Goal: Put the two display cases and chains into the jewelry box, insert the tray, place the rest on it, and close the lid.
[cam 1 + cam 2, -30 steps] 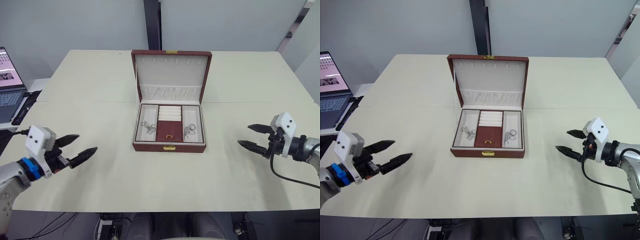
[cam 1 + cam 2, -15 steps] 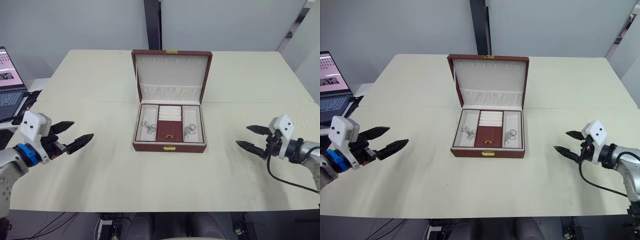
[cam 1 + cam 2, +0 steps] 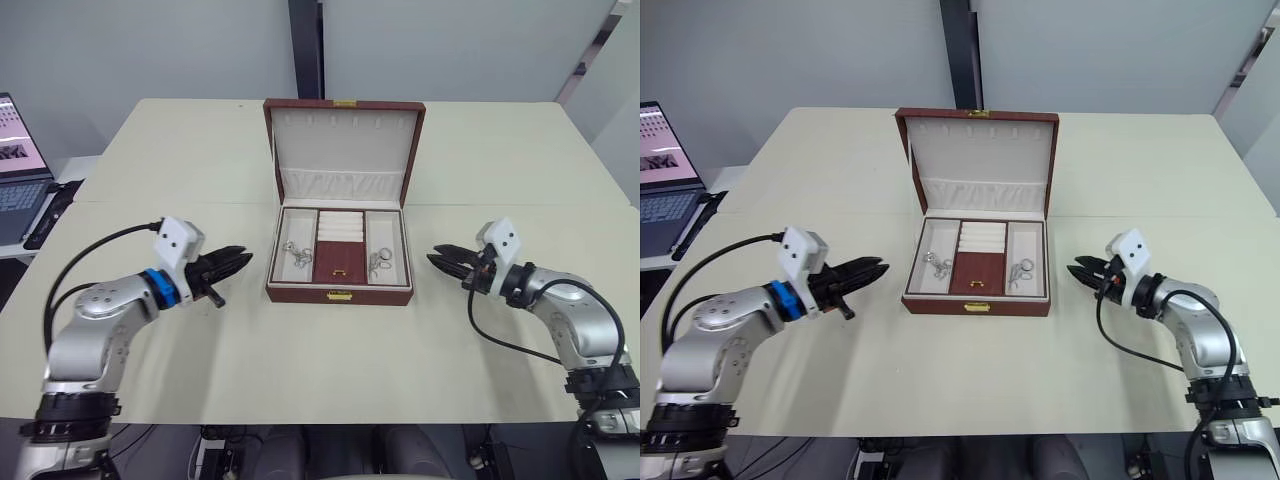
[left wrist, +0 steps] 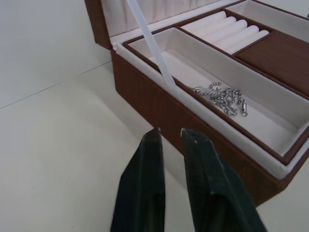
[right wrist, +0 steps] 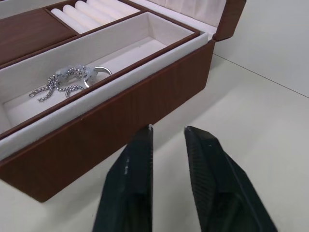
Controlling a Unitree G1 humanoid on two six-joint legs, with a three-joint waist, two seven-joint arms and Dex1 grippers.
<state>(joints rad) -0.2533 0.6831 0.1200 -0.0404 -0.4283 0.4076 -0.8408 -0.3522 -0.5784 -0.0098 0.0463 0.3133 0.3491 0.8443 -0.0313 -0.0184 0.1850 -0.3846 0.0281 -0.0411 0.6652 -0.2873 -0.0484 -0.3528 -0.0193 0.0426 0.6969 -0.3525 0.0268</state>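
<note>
The brown jewelry box (image 3: 338, 295) stands open mid-table with its lid (image 3: 343, 140) upright. A cream tray (image 3: 315, 246) sits inside it. A silver chain (image 4: 222, 94) lies in the tray's left compartment. Another chain (image 5: 63, 82) lies with a ring in the right one. White ring rolls (image 3: 340, 226) and a brown panel fill the middle. My left gripper (image 3: 245, 258) hovers just off the box's left wall, shut and empty. Off the right wall, my right gripper (image 3: 435, 258) has its fingers nearly together with nothing between them. The display cases are out of view.
A laptop (image 3: 15, 170) sits on a side surface at the far left. A dark post (image 3: 305, 50) rises behind the table's back edge. Bare cream tabletop (image 3: 330, 370) spreads in front of the box and to both sides.
Both arms swung inward from the table's sides to just beside the box. Both grippers went from wide open to closed.
</note>
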